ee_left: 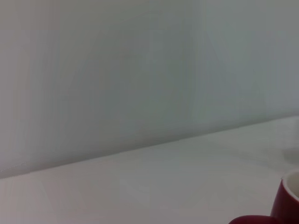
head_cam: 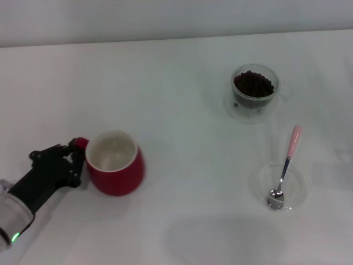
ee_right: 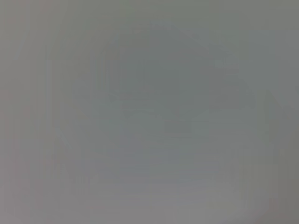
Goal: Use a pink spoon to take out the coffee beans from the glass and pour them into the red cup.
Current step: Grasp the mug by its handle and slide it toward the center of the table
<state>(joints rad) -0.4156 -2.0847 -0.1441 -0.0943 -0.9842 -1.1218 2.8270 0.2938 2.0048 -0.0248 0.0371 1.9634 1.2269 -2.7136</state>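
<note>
The red cup [head_cam: 117, 172] stands at the near left of the white table, white inside, with its small handle turned left. My left gripper [head_cam: 77, 161] is at that handle, its black fingers [head_cam: 70, 150] closed around it. In the left wrist view only an edge of the red cup [ee_left: 286, 203] shows. The glass [head_cam: 242, 108] stands at the far right, filled with dark coffee beans [head_cam: 252, 85]. In front of it, the pink spoon [head_cam: 284, 170] lies with its metal bowl in a flat clear dish [head_cam: 258, 185] and its pink end pointing away. My right gripper is out of view.
The white table [head_cam: 182, 143] meets a pale wall at the back. The right wrist view shows only a blank grey surface.
</note>
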